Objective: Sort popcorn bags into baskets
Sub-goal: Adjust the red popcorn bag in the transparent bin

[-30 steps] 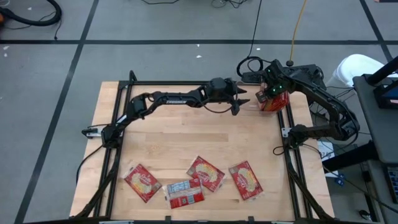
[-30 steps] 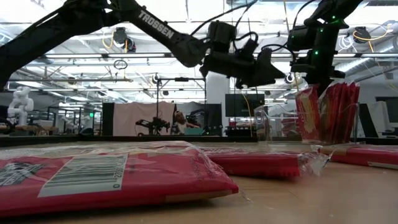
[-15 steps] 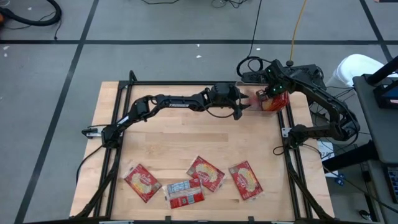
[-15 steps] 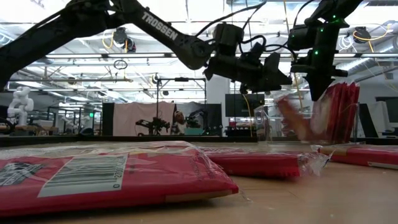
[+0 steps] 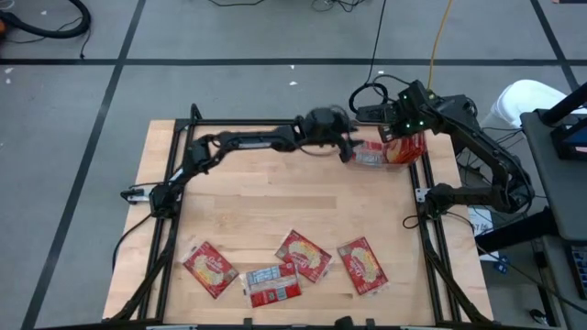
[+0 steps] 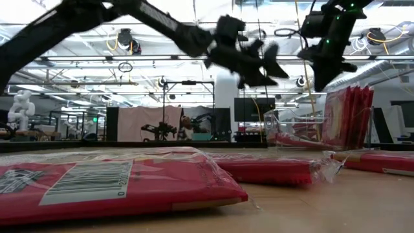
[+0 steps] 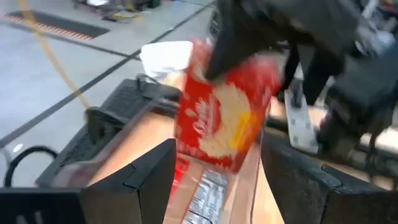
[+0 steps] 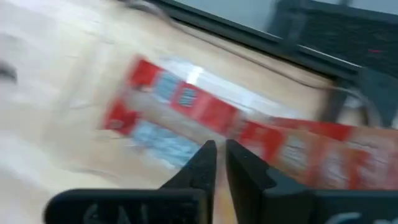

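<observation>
Near edge of the counter (image 5: 275, 202), four popcorn bags lie flat and loose. From the left we see a yellow-picture bag (image 5: 210, 269), then a label-side bag (image 5: 273, 286), whose barcode panel fills the foreground of the low view (image 6: 97, 184). A second picture bag (image 5: 304, 256) overlaps its corner, and a third (image 5: 363, 266) lies a bit apart to the right.

The left arm reaches across the far side of the counter. The left end effector (image 5: 351, 151) hangs in the air just left of the basket. In its wrist view its fingers (image 7: 149, 180) are spread wide and pinch nothing.

Right past it a label-side bag (image 5: 370, 156) lies flat at the left side of the clear basket (image 5: 415, 158). We cannot tell if it is inside the basket or just beside it. The right wrist view shows this bag's blue-grey panel (image 8: 168, 118).

In the basket (image 6: 284, 129) at the far right corner, several red bags stand upright (image 6: 349, 116). One of them shows its yellow picture in the left wrist view (image 7: 224, 118).

The right end effector (image 5: 395, 136) hangs above the basket. Its fingers (image 8: 199, 162) are almost pressed together with a thin slit between them, and they pinch nothing.
</observation>
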Tool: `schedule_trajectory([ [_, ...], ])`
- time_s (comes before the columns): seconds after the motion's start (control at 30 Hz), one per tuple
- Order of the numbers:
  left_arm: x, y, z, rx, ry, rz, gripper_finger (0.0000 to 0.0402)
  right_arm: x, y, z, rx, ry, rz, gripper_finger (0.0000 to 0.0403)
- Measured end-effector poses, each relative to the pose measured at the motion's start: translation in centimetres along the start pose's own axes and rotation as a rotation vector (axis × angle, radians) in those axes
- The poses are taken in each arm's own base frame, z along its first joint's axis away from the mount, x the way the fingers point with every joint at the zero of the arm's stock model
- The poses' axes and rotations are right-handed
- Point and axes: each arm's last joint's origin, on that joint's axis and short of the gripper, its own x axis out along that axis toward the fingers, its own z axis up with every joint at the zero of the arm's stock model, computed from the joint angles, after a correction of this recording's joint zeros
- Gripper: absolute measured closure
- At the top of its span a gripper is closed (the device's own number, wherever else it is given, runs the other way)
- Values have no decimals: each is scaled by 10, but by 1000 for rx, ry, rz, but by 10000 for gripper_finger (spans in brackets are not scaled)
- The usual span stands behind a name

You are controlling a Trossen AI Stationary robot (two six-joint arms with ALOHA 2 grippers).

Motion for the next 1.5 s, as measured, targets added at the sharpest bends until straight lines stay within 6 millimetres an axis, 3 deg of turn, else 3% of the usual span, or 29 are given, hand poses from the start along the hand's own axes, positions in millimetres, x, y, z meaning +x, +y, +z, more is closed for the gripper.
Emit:
schedule_trajectory([
  [0.13, -32, 7, 31, -77, 73, 76, 161, -4, 10, 3, -101, -12, 170, 329],
  [0.27, -63, 10, 50, -104, 171, 121, 161, 2, 23, 7, -326, -42, 212, 283],
  [0.57, -100, 18, 45, -302, 454, 232, 161, 56, 47, 31, -788, -99, 332, 218],
  [0.77, -105, 5, 40, -329, 516, 282, 161, 95, 48, 27, -959, -34, 432, 212],
  [1.1, -101, -23, 38, -298, 525, 263, 161, 132, 36, 1, -1019, -11, 363, 212],
  [1.5, -101, -28, 37, -273, 529, 247, 161, 149, 31, -19, -1015, -9, 271, 224],
])
